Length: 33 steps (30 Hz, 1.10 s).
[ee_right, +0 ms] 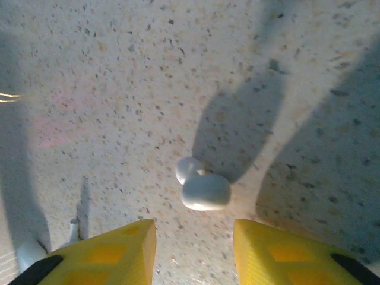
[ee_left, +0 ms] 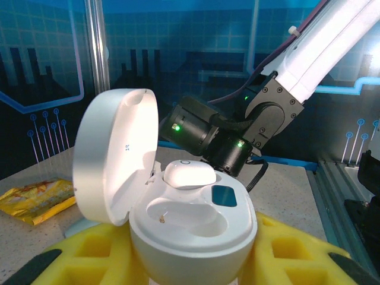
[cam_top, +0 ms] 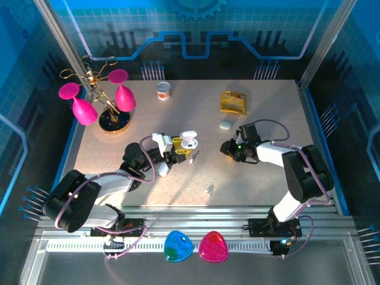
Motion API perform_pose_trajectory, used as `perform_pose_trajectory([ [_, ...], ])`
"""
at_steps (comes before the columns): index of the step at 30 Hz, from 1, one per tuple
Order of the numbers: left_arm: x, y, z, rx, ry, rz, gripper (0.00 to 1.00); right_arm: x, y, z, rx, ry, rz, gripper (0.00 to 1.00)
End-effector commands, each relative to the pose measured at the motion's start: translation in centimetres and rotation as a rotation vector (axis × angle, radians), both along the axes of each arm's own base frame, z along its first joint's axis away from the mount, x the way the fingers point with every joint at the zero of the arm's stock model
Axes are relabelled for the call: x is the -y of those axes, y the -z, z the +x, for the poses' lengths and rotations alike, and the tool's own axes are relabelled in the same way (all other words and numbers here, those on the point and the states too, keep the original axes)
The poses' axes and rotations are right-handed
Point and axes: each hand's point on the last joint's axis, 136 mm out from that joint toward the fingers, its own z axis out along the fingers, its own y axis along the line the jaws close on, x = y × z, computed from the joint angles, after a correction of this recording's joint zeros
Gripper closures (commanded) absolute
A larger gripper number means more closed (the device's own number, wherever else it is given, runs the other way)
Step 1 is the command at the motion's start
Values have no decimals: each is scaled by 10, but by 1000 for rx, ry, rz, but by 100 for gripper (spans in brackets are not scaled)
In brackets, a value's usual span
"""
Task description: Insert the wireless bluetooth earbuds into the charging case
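**Earbud within reach:** The left pincer [cam_top: 178,149] is clamped on the base of an open white charging case [ee_left: 193,237]. Its yellow fingers [ee_left: 77,261] press against either side, and the rounded lid [ee_left: 116,157] is tipped up and back on the pincer's left. One white earbud [ee_left: 189,174] sits in the case's far pocket, away from the fingers. The nearer pocket [ee_left: 181,214] lies bare. Straight ahead of this pincer, beyond the case, the right arm [ee_left: 279,107] angles down toward the table, green lights glowing on its black joints.

The right pincer [ee_right: 195,234] hangs low over the speckled tabletop [ee_right: 89,89], its yellow fingers [ee_right: 107,255] parted and gripping nothing. A loose white earbud [ee_right: 202,189] lies on the table just ahead of the fingertips. It is in line with the gap and clear of both fingers.

Seen from above, a further small white piece [cam_top: 209,190] lies on the table between the two pincers and nearer the arm bases, too small to identify. A pale closed case [cam_top: 225,124] rests just beyond the right pincer, and a yellow snack packet [cam_top: 233,102] lies farther out the same way. Well beyond the left pincer two pink wine glasses [cam_top: 123,92] hang upside down on a gold rack, and a small can [cam_top: 163,90] stands.
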Motion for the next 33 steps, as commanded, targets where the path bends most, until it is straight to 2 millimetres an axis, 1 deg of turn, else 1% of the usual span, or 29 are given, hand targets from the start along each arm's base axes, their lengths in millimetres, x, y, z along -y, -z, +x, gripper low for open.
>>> perform_pose_trajectory([
  [1, 0, -7, -2, 41, 0, -6, 78, -4, -4, 16, 29, 6, 31, 67],
  [5, 0, -6, -2, 38, -2, -3, 78, -4, -1, 23, 30, 2, 34, 68],
  [11, 0, -5, -1, 36, -4, -2, 78, -5, -8, 33, 63, -20, 10, 71],
  [16, 1, -5, 0, 35, -3, -6, 78, -2, -8, 38, 72, -24, -19, 73],
  [23, 1, -4, 1, 34, -4, -8, 78, -3, 5, 35, 39, -49, -16, 73],
  [25, 0, -4, 0, 34, -5, -5, 78, -6, -2, 43, 65, -68, -17, 73],
  [29, 0, -3, 0, 32, -5, -5, 78, -7, 0, 43, 61, -98, -31, 73],
  [33, 0, -4, 1, 36, -5, -7, 78, -7, -4, 46, 77, -128, -50, 73],
])
